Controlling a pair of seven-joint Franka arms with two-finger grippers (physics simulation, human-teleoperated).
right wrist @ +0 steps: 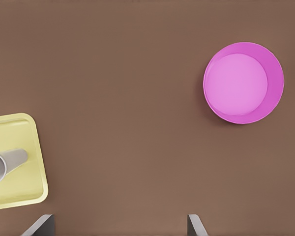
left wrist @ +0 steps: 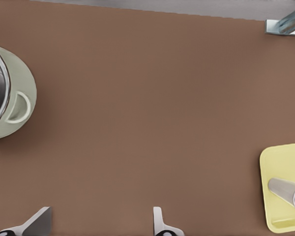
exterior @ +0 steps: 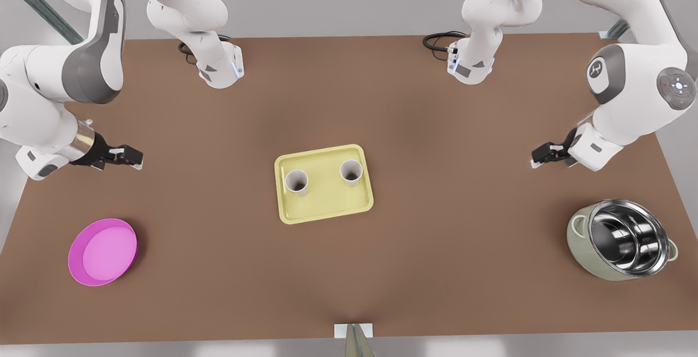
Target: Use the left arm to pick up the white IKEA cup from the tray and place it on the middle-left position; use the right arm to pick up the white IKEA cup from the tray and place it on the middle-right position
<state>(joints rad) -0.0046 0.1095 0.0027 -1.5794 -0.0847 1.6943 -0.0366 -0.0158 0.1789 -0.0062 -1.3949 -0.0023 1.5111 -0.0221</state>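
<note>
Two white cups [exterior: 296,181] [exterior: 351,172] stand upright in the pale yellow tray [exterior: 327,204] at the table's middle. My left gripper [exterior: 537,158] hovers open at the front view's right, well away from the tray; its fingers [left wrist: 160,223] frame bare table, with the tray's edge [left wrist: 280,164] and one cup [left wrist: 287,191] off to the side. At the front view's left my right gripper [exterior: 136,158] hangs open, equally far from the tray. Its wrist view shows both fingers [right wrist: 196,225], a tray corner [right wrist: 17,130] and a cup [right wrist: 5,162].
A round magenta dish [exterior: 102,252] [right wrist: 243,82] lies near the front view's left front corner. A grey-green pot with a steel inside [exterior: 621,238] [left wrist: 10,98] sits at the right front. Bare brown tabletop [exterior: 218,182] lies on both sides of the tray.
</note>
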